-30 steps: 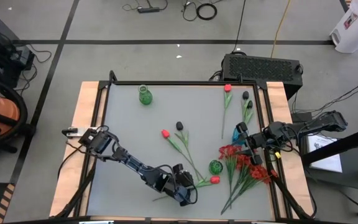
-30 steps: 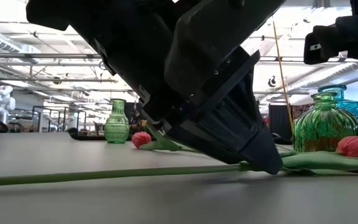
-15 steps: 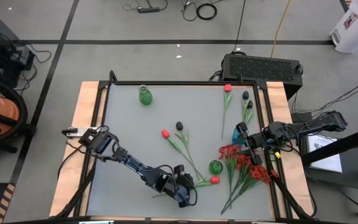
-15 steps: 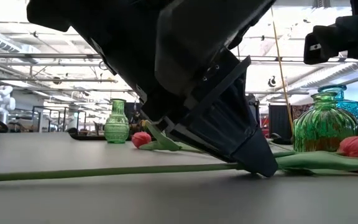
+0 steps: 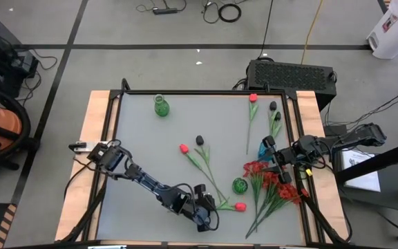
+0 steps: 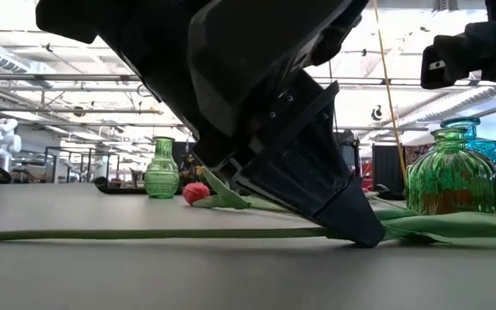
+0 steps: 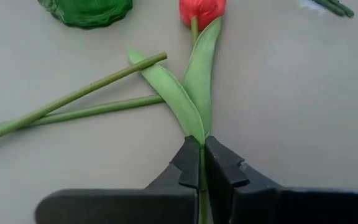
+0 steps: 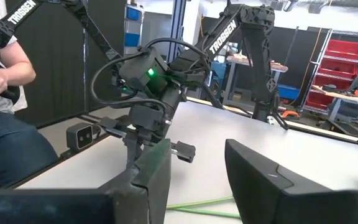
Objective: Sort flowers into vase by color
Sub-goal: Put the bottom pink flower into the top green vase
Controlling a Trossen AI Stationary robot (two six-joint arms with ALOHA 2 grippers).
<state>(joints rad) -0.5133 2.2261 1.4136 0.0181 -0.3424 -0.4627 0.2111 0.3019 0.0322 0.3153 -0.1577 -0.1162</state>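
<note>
1. While nothing is sorted yet, my left gripper (image 7: 201, 171) has its fingers pinched tight on the green stem of a red artificial tulip (image 5: 240, 205), lying at the table's near edge.
2. Beside it, the round green glass vase (image 5: 238, 185) looks empty.
3. The bushy bunch of small red blossoms (image 5: 271, 181) lies under my waiting right gripper (image 5: 267, 143), jaws partly apart, holding nothing.
4. Farther off, black tulip buds (image 5: 200, 140) lie loose; the slim green glass vase (image 5: 160, 106) holds nothing.
</note>
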